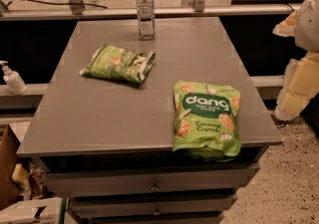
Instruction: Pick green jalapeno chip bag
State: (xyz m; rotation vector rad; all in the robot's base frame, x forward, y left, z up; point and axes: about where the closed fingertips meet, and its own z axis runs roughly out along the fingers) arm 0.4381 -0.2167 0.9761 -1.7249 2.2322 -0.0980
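- Green "dang" pouch (206, 118): one, flat at the grey counter's (99, 113) near right edge.
- Pale hand (298, 86): beside the counter's right side; open.
- Green jalapeno chip bag (118, 63): one, lying mid-left.
- Bottle (145, 6): one, upright at the far edge.

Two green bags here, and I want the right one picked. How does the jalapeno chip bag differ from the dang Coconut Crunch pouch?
The green jalapeno chip bag is smaller and crinkled; the dang Coconut Crunch pouch is larger and smoother. The chip bag lies left on the table; the pouch overhangs its front edge. Both are green and lie flat. The gripper is off the table's right side, touching neither.
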